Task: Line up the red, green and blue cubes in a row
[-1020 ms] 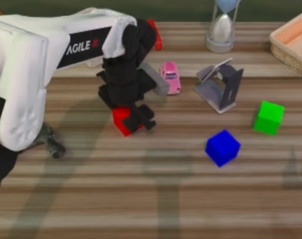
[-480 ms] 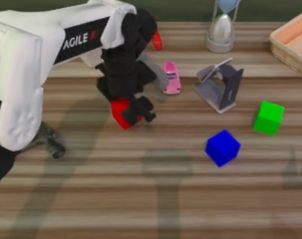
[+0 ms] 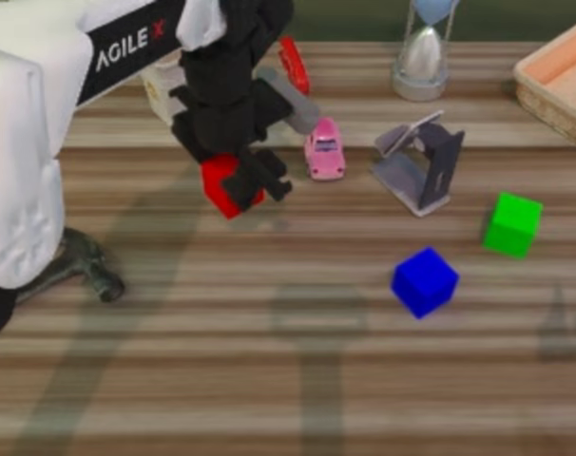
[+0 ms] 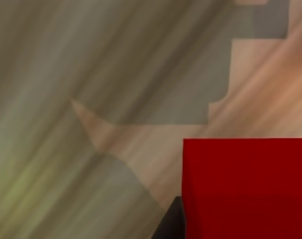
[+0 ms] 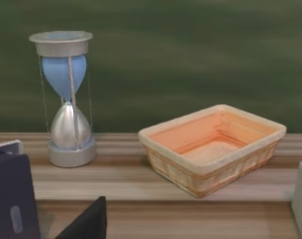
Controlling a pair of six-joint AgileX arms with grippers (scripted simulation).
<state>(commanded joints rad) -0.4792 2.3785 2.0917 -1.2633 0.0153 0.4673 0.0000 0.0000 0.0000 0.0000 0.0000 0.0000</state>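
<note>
The red cube (image 3: pixel 215 179) hangs above the table at the left centre, and my left gripper (image 3: pixel 239 190) is shut on it. In the left wrist view the red cube (image 4: pixel 245 189) fills one corner, with a dark fingertip (image 4: pixel 173 224) against its side and the wood well below. The blue cube (image 3: pixel 425 281) rests on the table right of centre. The green cube (image 3: pixel 512 224) lies beyond it to the right, apart from it. My right arm is out of the top view; one fingertip (image 5: pixel 93 219) of its gripper shows, with nothing held.
A pink toy car (image 3: pixel 324 149), a dark phone stand (image 3: pixel 421 161) and a flat red object (image 3: pixel 294 65) lie behind the cubes. An hourglass (image 3: pixel 423 57) and a wicker basket (image 3: pixel 559 81) stand at the far edge. A dark tool (image 3: pixel 88 271) lies at the left.
My left gripper has risen with the red cube in it and drifted toward the far edge. The blue and green cubes have not moved.
</note>
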